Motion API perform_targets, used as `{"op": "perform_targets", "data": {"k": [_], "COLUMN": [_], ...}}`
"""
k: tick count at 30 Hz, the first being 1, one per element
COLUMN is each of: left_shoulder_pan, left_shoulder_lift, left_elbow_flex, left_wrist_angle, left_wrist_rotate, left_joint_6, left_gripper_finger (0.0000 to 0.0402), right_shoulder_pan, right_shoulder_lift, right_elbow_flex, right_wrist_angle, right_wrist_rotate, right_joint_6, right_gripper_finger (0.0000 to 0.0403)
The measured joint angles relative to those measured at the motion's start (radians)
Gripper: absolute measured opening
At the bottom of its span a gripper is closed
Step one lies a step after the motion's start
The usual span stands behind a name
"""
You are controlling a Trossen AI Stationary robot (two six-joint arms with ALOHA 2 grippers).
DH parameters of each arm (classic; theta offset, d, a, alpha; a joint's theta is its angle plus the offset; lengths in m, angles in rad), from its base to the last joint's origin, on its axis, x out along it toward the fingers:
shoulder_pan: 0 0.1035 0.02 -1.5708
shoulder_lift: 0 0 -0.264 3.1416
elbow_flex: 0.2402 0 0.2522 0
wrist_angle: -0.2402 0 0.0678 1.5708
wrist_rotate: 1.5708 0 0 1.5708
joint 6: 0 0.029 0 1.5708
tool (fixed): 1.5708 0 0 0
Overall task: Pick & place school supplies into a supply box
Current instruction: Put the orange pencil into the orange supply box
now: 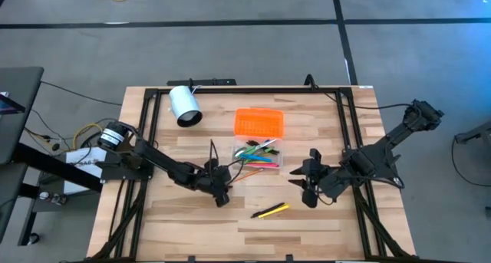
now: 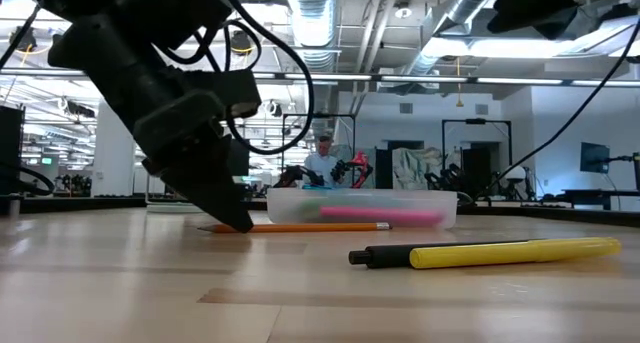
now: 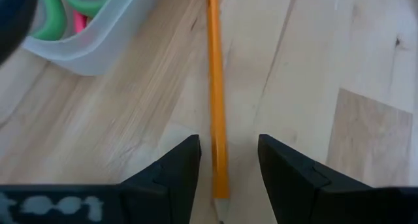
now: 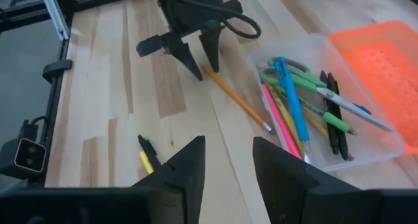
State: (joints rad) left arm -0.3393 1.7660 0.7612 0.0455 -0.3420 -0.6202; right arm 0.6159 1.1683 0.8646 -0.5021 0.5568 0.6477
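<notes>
Two arms over a wooden worktop [image 1: 184, 217], noted left to right. White cylinder [image 1: 184, 106] lies on its side at the far left of the worktop, well apart from the rest.

Left gripper [image 1: 221, 192] down at the worktop, just beside the box. Fingers [image 3: 171, 175] apart, one on each side of an orange pencil [image 3: 217, 113] that lies flat on the wood; whether they touch it I cannot tell. The pencil's other end reaches toward the box wall.

Clear plastic box [image 1: 278, 162] near the middle of the worktop, open. Inside: pink, green, blue and dark pens [image 4: 295, 106], lying jumbled. Orange lid [image 1: 258, 122] lies beside the box, on its far side, touching or nearly so.

Yellow marker and black pen lie side by side, loose on the worktop, nearer the front edge, between the two grippers and apart from both.

Right gripper [image 1: 309, 188] right of the box, raised above the worktop, fingers apart, nothing between them.
</notes>
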Motion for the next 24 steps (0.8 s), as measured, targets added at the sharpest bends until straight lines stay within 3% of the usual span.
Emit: {"op": "perform_targets", "data": {"k": [10, 18, 24], "left_shoulder_pan": [0.004, 0.051, 0.061], "left_shoulder_lift": [-0.001, -0.004, -0.004], "left_elbow_flex": [0.0, 0.001, 0.0], "left_wrist_angle": [-0.038, -0.071, -0.073], "left_wrist_rotate": [0.013, 0.142, 0.166], "left_joint_6": [-0.036, -0.096, -0.065], "left_gripper_finger": [0.0153, 0.0153, 0.0151], "right_shoulder_pan": [0.0, -0.001, -0.001], "right_shoulder_lift": [0.0, 0.0, 0.0], "right_elbow_flex": [0.0, 0.0, 0.0], "right_wrist_angle": [0.005, 0.009, 0.012], "right_wrist_rotate": [-0.001, -0.001, -0.001], "right_joint_6": [0.007, 0.008, 0.008], "right_gripper_finger": [0.012, 0.012, 0.012]}}
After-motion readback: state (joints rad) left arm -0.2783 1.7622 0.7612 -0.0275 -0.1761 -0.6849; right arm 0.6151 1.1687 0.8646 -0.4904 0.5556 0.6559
